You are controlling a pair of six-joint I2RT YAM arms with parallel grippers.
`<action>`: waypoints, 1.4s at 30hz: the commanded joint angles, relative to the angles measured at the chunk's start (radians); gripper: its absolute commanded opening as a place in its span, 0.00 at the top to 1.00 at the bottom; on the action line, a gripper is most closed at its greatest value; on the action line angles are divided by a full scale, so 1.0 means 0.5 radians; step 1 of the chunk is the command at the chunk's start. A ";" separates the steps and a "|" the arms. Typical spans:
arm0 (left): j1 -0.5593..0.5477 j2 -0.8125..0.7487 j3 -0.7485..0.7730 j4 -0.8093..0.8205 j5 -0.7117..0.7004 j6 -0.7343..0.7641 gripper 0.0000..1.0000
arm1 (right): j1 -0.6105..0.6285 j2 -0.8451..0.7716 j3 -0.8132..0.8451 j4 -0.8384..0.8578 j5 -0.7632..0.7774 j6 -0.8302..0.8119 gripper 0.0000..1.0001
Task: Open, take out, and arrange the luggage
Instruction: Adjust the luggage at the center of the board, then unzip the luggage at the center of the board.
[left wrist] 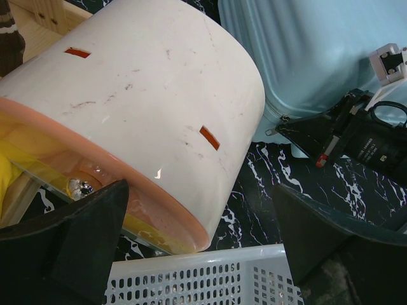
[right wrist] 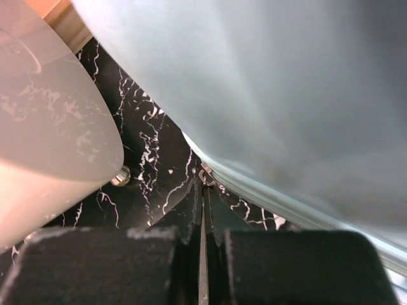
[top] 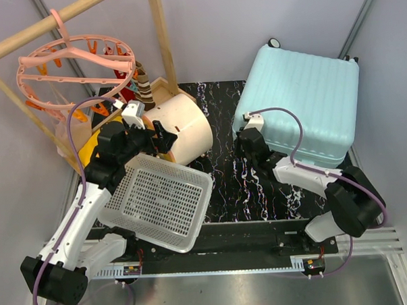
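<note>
Right claw [right wrist: 203,190] is clenched, its pads pressed flat together, the tips right at the lower seam of the luggage [top: 302,101]. A small metal piece [right wrist: 205,174] sits at that seam just past the tips, but I cannot tell whether it is pinched. From the top view, that claw meets the case at its 9 o'clock edge, low on the corner. The luggage itself lies closed on its broad side at 2 o'clock on the black marbled worktop [top: 225,185], ribbed shell up, wheels [top: 274,43] pointing to 12. Over to the left claw [left wrist: 200,186]: released, fingers spread wide, gripping nothing, hovering above the cream-and-orange tub [top: 185,126] at 11 o'clock. A white perforated basket [top: 158,202] sits tilted at 8 o'clock, right below that claw. A pink ring hanger [top: 71,70] hangs at 10 o'clock.
</note>
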 commanded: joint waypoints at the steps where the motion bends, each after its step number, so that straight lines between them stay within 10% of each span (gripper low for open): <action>1: -0.007 -0.044 0.009 0.060 0.015 0.014 0.01 | 0.094 0.117 0.186 0.234 -0.018 0.088 1.00; 13: -0.010 -0.035 0.006 0.066 0.012 0.014 0.01 | 0.122 0.525 0.532 0.326 0.215 0.189 0.98; 21: -0.010 -0.035 0.006 0.063 0.009 0.017 0.01 | 0.168 0.127 0.364 0.066 0.169 -0.019 0.36; 29: -0.010 -0.023 0.006 0.066 0.027 0.008 0.01 | 0.165 -0.539 0.036 -0.599 0.289 0.011 0.34; 42: -0.013 -0.029 -0.001 0.072 0.027 0.005 0.01 | -0.013 -0.251 0.235 -1.009 0.286 0.192 0.27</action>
